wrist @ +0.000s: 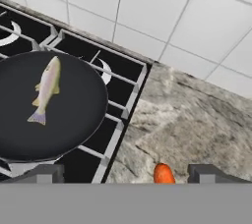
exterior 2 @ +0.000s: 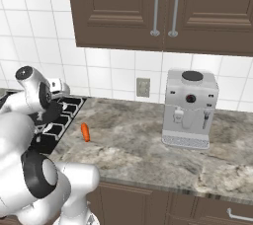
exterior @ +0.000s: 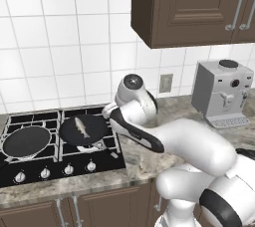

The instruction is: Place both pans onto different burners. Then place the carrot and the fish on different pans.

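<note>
Left base view, pans: two black pans sit on the cooktop (exterior: 55, 169), one (exterior: 26, 141) on the near left burner, the other (exterior: 83, 129) just to its right.
Left base view, fish: the fish (exterior: 82, 127) lies inside the right-hand pan, roughly at its middle.
Left base view, arm: the white arm reaches over the stone counter (exterior: 144, 159) just right of the cooktop; a grey coffee machine (exterior: 222, 93) stands far right against the tiles.
Right base view, carrot: the carrot (exterior 2: 85, 131) lies flat on the counter, just right of the cooktop's edge and well left of the coffee machine.
Right base view, arm: its upper part hangs over the cooktop's right edge (the fingers are hidden behind it).
Hand view, pan and fish: the pan with the fish (wrist: 46, 89) is at the left, on the grate, well apart from the fingertips.
Hand view, carrot: only the carrot's orange end (wrist: 164, 173) shows, on the counter.
Hand view, gripper: the gripper (wrist: 125, 173) has its two tips spread wide, and the carrot end lies between them, nearer the right-hand tip, touching neither.
</note>
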